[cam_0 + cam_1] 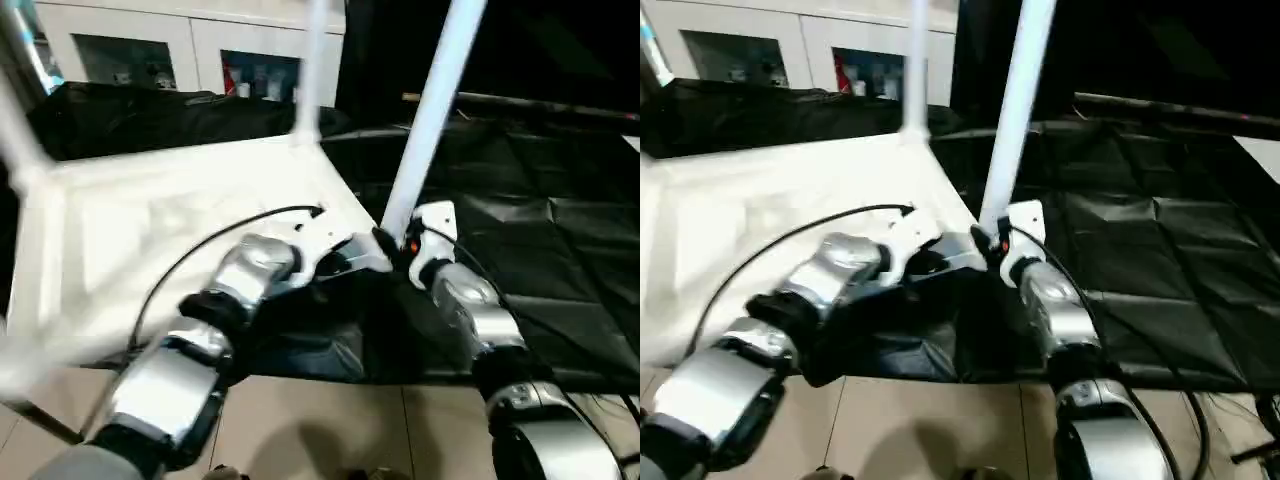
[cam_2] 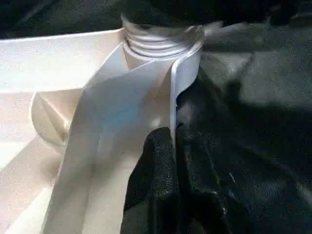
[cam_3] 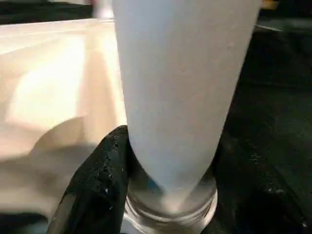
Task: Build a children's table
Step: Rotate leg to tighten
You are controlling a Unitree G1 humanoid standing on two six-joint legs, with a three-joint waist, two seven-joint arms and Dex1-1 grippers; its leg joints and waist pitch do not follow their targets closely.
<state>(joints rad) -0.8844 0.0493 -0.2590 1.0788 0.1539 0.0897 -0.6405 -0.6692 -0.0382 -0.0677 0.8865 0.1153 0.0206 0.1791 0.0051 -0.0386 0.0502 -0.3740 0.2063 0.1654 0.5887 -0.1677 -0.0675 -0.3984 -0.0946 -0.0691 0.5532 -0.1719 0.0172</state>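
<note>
The white tabletop [image 1: 170,240] lies underside up on a black cloth. White legs stand in its corners: one at the far right [image 1: 312,70], one at the left edge [image 1: 15,120], and a near-right leg [image 1: 432,110] rising from its socket [image 2: 156,39]. My left gripper [image 2: 175,165] is shut on the tabletop's rim [image 2: 173,107] just beside that socket, one finger on each side. My right gripper [image 3: 170,190] is shut on the base of the near-right leg [image 3: 185,87], its black finger [image 3: 100,180] pressed against the tube just above the collar.
A white glass-door cabinet [image 1: 180,45] stands behind. The black cloth [image 1: 540,260] spreads to the right, with a dark bar [image 1: 520,100] across its back. Tiled floor [image 1: 330,430] lies in front. A black cable [image 1: 200,250] arcs over the tabletop to my left wrist.
</note>
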